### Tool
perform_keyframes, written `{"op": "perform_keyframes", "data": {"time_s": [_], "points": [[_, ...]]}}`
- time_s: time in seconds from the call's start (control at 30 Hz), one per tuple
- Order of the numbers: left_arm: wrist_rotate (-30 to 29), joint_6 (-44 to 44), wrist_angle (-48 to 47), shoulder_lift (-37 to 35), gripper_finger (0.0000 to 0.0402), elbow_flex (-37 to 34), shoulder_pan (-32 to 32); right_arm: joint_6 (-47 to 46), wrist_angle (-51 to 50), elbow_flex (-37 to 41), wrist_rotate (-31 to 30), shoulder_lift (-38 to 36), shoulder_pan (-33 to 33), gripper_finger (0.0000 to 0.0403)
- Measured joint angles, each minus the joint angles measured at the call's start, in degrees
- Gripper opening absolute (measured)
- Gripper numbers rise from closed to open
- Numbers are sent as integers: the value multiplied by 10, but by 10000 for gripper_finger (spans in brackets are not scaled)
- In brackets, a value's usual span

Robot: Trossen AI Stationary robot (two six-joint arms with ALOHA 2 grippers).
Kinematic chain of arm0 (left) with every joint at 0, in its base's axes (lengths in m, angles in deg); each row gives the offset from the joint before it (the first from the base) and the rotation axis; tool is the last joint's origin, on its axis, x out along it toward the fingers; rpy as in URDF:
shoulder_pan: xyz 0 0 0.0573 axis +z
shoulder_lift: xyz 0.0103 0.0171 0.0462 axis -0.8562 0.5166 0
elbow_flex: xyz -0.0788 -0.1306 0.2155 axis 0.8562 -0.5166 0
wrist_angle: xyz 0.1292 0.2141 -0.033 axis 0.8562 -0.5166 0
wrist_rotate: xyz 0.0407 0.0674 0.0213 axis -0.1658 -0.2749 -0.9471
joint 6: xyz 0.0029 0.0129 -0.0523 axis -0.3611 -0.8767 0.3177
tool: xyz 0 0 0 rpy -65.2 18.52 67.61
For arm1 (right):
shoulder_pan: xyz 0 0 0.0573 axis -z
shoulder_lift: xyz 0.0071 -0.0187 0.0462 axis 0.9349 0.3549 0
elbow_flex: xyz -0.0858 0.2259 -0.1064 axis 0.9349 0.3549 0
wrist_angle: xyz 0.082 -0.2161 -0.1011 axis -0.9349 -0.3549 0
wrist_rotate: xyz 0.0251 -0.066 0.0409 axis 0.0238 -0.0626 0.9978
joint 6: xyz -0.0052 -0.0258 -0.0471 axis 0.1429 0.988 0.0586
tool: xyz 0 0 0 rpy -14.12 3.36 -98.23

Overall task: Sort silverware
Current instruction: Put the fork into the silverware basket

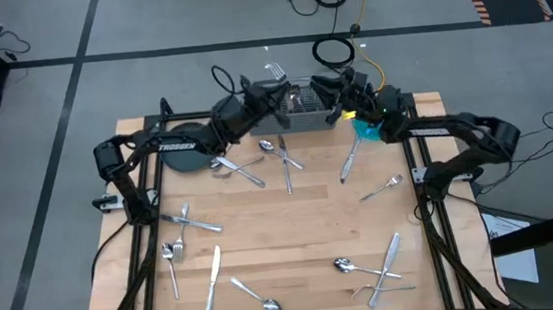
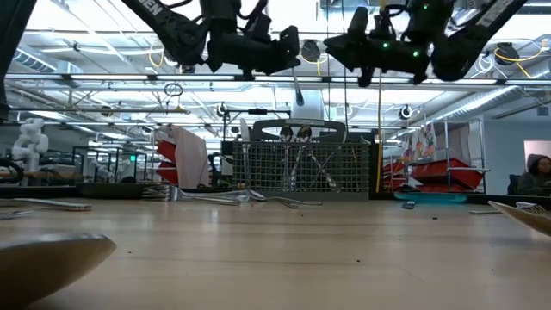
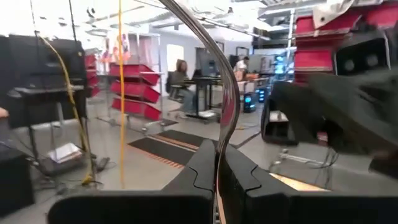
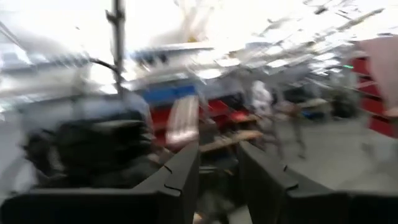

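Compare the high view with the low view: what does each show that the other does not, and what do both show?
Only the high view shows the whole wooden table from above, with forks, spoons and knives scattered over it, and a dark plate at the far left.

Only the low view shows the room behind the table, with red bins on shelves, and handles standing upright inside the mesh caddy.

Both show the caddy at the far edge and, above it, the left gripper holding a fork and the right gripper empty.
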Motion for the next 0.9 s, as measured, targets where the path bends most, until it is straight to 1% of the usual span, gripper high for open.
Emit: {"op": "perform_keyframes", "data": {"time_s": [0.1, 0.2, 0.23, 0.33, 0.4, 0.5, 0.6, 0.7, 0.9], "points": [[-52, -9, 1, 31, 8, 11, -20, 57, -100, 0, -43, -58, 0, 91], [-84, -7, 16, 88, 8, 49, -31, 96, -155, 0, -81, -116, 0, 89], [-91, -10, 18, 107, 8, 68, -36, 104, -169, 0, -86, -133, 0, 89], [-140, -33, 15, 149, 8, 118, -49, 120, -216, 0, -90, -186, 0, 89], [-163, -60, 16, 164, 8, 145, -51, 129, -249, 0, -90, -220, 0, 89], [-195, -66, 17, 179, 8, 172, -45, 133, -291, 0, -90, -263, 0, 89], [-222, -56, 24, 199, 8, 185, -35, 133, -325, 0, -90, -294, 0, 89], [-229, -37, 24, 219, 8, 197, -31, 134, -343, 0, -90, -315, 0, 89], [-251, -54, 23, 256, 8, 213, -46, 135, -371, 0, -90, -332, 0, 89]]}}
